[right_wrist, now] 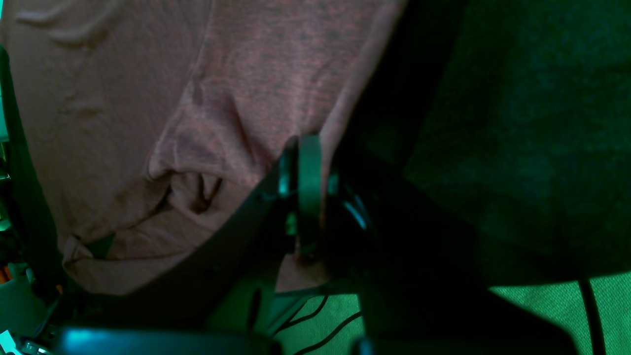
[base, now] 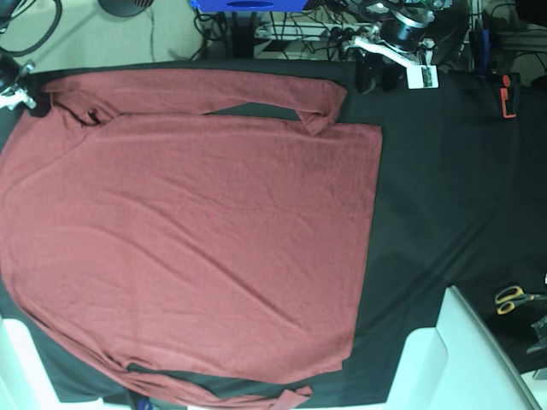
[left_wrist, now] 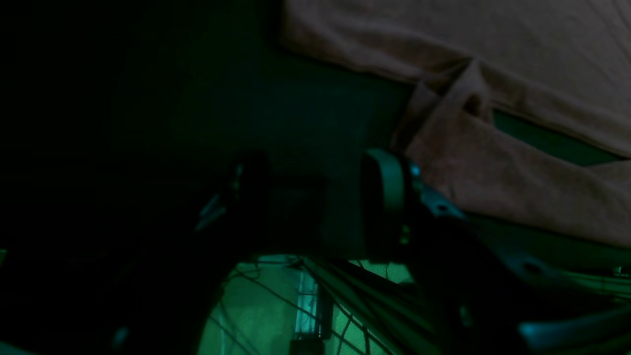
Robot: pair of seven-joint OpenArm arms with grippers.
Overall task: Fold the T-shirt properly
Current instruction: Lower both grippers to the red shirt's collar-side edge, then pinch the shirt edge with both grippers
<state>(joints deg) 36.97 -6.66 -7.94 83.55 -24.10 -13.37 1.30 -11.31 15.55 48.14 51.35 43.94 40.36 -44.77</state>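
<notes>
Maroon T-shirt (base: 188, 239) spread flat, right end effector (right_wrist: 306, 197) pinching its edge, left end effector (left_wrist: 315, 197) parted.

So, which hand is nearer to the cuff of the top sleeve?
Left. The left hand is open over the black cloth, just beside the cuff. The right hand is far off at the shoulder end, shut on the shirt.

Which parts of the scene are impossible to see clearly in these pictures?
- Base view: the T-shirt is cut off by the left and bottom edges.
- Left wrist view: darkness hides most of the left gripper.
- Right wrist view: the right gripper covers the cloth edge it pinches.
</notes>
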